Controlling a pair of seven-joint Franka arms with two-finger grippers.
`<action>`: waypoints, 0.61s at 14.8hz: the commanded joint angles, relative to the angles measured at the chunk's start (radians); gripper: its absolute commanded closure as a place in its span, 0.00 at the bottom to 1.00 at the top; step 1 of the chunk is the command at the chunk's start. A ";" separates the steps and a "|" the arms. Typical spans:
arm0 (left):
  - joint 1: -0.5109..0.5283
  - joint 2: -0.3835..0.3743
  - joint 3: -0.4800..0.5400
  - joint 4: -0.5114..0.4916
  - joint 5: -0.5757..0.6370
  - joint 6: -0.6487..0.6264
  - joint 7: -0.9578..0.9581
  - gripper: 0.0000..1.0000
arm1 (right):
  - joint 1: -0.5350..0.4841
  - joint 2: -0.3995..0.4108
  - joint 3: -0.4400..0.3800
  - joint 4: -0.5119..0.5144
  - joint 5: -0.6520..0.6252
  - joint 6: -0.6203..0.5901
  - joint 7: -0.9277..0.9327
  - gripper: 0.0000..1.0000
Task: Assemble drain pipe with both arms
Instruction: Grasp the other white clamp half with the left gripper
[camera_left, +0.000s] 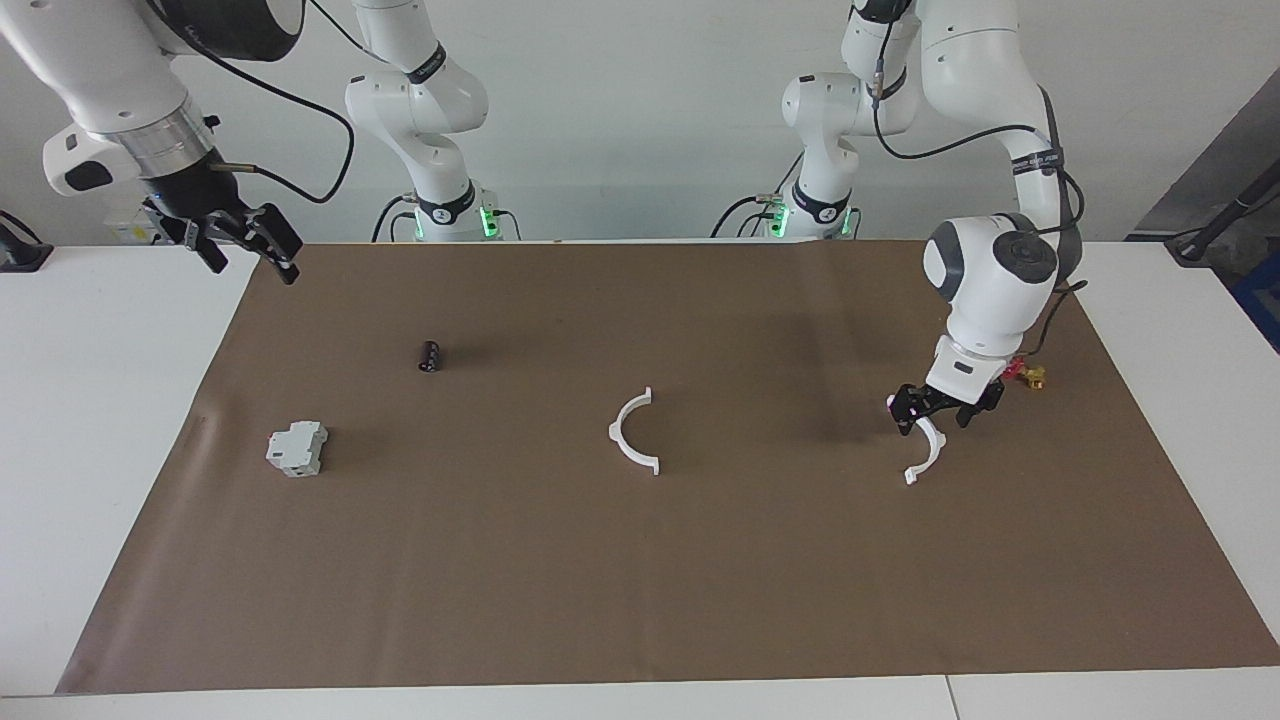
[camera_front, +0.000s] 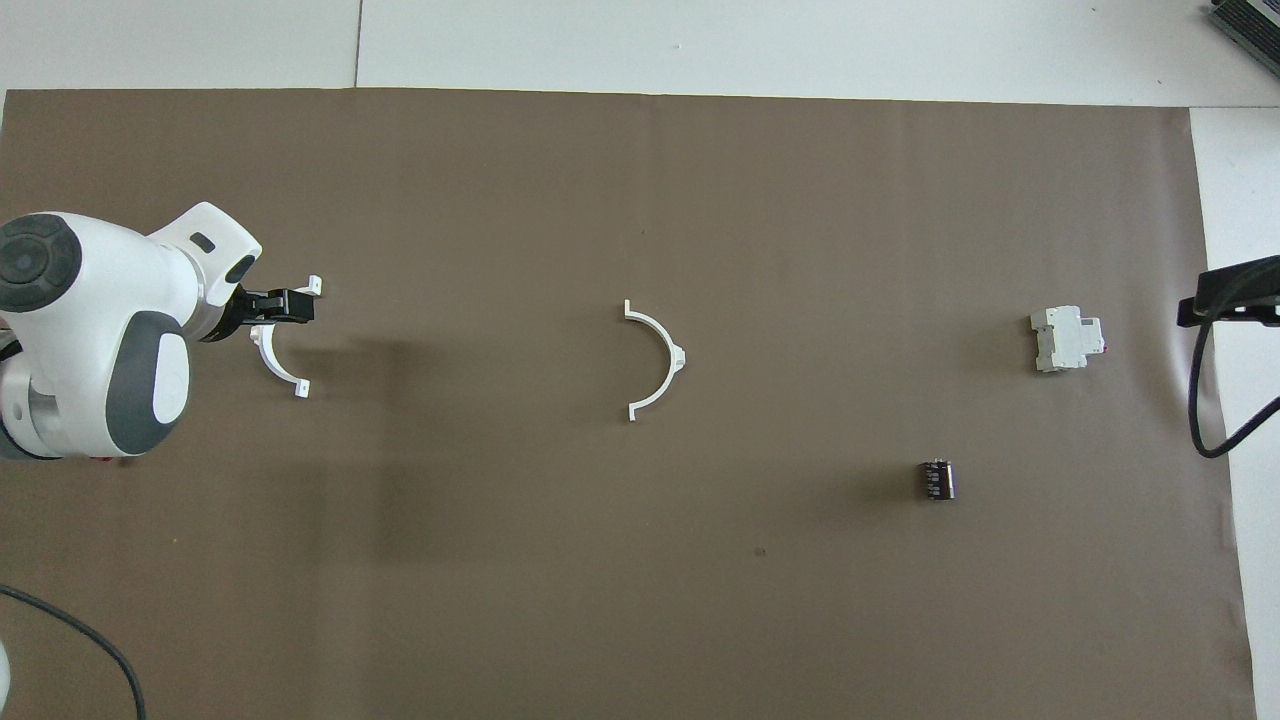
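Note:
The drain pipe lies as two separate white half-rings on the brown mat. One half-ring (camera_left: 620, 448) (camera_front: 676, 358) rests mid-mat, untouched. The other half-ring (camera_left: 933, 460) (camera_front: 275, 368) lies toward the left arm's end. My left gripper (camera_left: 935, 418) (camera_front: 295, 305) is open and low over that half-ring's part farther from the robots, partly hiding it. Whether the fingers touch it, I cannot tell. My right gripper (camera_left: 245, 250) hangs open and empty, high near the middle of the mat's edge at the right arm's end.
A grey-white blocky box (camera_left: 297, 448) (camera_front: 1067, 338) and a small black cylinder (camera_left: 429, 356) (camera_front: 936, 479) sit toward the right arm's end. A small red and brass valve (camera_left: 1022, 376) lies beside the left gripper, nearer the robots. White tabletop borders the mat (camera_left: 640, 580).

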 joint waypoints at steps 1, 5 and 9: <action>0.045 0.010 -0.006 -0.015 0.018 0.035 0.113 0.00 | -0.005 -0.002 0.012 -0.011 -0.006 -0.015 -0.055 0.00; 0.055 0.040 -0.006 -0.019 0.016 0.070 0.121 0.00 | -0.007 -0.012 0.010 -0.020 -0.003 -0.009 -0.081 0.00; 0.058 0.070 -0.006 -0.085 0.015 0.240 0.110 0.00 | -0.004 -0.013 0.016 -0.020 0.000 -0.009 -0.082 0.00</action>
